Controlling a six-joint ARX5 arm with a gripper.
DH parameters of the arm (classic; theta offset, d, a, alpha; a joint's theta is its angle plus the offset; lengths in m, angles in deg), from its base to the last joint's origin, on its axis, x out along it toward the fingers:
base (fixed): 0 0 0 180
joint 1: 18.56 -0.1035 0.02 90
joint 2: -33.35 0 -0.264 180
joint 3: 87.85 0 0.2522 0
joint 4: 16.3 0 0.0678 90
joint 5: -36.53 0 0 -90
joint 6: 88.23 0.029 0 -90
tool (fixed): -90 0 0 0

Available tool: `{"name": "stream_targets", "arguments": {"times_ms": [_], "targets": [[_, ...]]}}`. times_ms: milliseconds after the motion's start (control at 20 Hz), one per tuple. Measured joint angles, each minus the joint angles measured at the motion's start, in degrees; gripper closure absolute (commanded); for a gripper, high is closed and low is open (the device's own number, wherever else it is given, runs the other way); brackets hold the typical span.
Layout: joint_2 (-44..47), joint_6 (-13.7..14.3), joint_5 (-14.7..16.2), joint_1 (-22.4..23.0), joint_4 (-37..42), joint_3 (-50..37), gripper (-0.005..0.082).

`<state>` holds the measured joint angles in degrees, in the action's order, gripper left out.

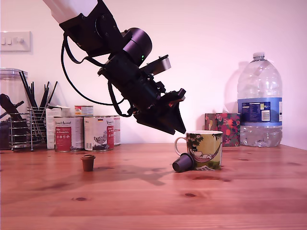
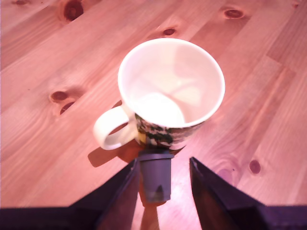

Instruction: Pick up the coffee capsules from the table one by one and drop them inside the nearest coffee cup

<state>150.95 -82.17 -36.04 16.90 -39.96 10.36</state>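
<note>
Gripper: the gripper (image 2: 164,184) hangs nose-down above the table, fingers partly open with nothing between them held; in the wrist view the dark capsule sits in the gap, touching neither finger.
Dark capsule: the dark capsule (image 1: 183,163) lies tipped over on the table (image 1: 144,201), leaning against the foot of the coffee cup at about 8 o'clock from it in the exterior view, its flared rim toward the cup wall.
Coffee cup: the coffee cup (image 1: 205,148) stands upright, handle toward the exterior view's left; the wrist view shows its inside empty, so no capsule is in yet.
Brown capsule: the brown capsule (image 1: 88,162) stands alone, well apart at 9 o'clock from the cup.
Why this pose: the spread looks chosen to straddle the near capsule first.
Risk: closing may pinch the cup wall or handle.
Background: tin cans (image 1: 84,133), water bottle (image 1: 259,108).
</note>
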Motion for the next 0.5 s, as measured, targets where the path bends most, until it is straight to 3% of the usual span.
{"name": "stream_targets", "arguments": {"times_ms": [500], "targets": [[-0.2,-0.2,-0.4,0.3,1.1,0.0,0.0499]]}}
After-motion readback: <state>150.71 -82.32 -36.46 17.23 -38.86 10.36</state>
